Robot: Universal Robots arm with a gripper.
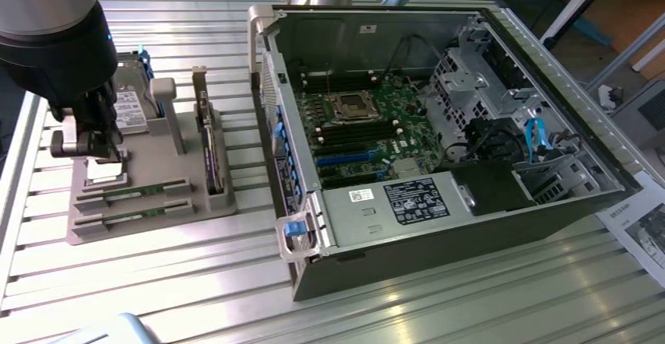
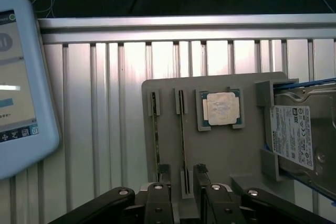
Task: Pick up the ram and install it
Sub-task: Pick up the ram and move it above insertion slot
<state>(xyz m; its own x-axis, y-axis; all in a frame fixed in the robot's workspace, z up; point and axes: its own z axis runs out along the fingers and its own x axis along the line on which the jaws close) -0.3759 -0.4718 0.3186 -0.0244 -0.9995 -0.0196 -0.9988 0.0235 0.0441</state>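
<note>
The black gripper (image 2: 181,176) hangs low over the grey plastic parts holder (image 2: 168,90) on the ribbed aluminium desk (image 2: 105,108). Its fingers (image 2: 163,174) are spread to either side of one long, thin green ram stick (image 2: 182,124), with a gap showing on each side. The stick stands on edge in its slot. A second green stick (image 2: 155,129) sits just beside it, and the square silver processor chip (image 2: 220,108) is on its other side.
</note>
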